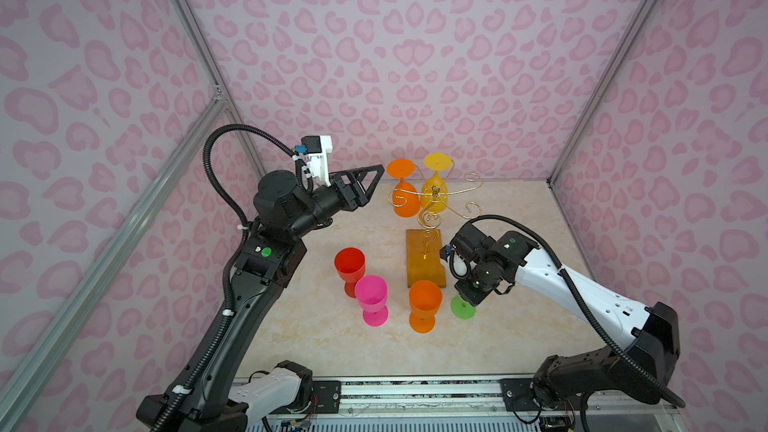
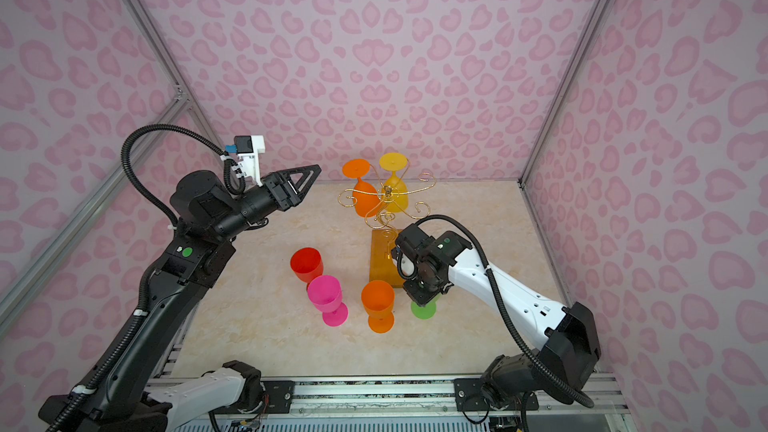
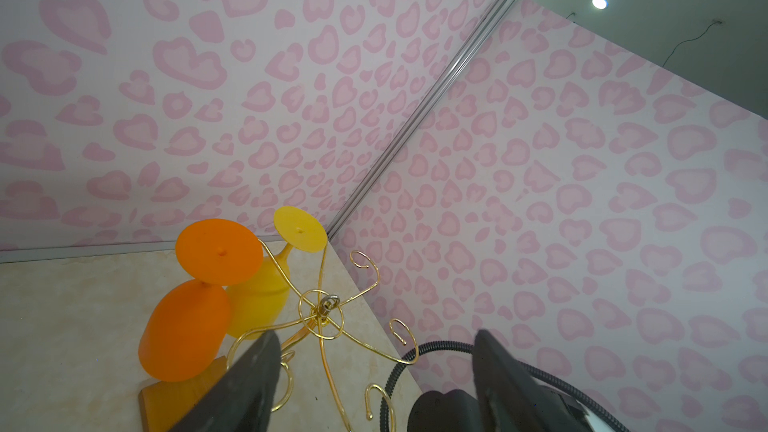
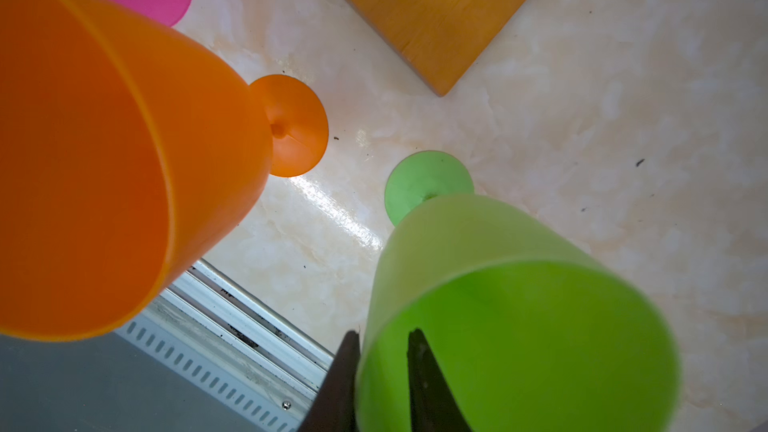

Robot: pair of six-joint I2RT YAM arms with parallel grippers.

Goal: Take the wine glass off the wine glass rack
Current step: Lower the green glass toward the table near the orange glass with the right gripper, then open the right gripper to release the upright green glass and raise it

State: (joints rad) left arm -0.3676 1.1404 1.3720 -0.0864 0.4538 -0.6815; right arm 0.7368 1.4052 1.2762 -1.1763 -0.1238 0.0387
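While our right jaws straddle the green glass (image 4: 519, 243) rim, grip we cannot judge, a skewed lift could tip it onto the upright orange glass (image 4: 124, 139); left jaws gape empty.

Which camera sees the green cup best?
The right wrist view: the green cup is large in it, showing its bowl and round foot standing on the table. In both top views only its foot peeks out under the right arm. The left wrist view misses it entirely.

glasses (image 1: 405, 201) hang on wine glass rack (image 1: 424, 261)
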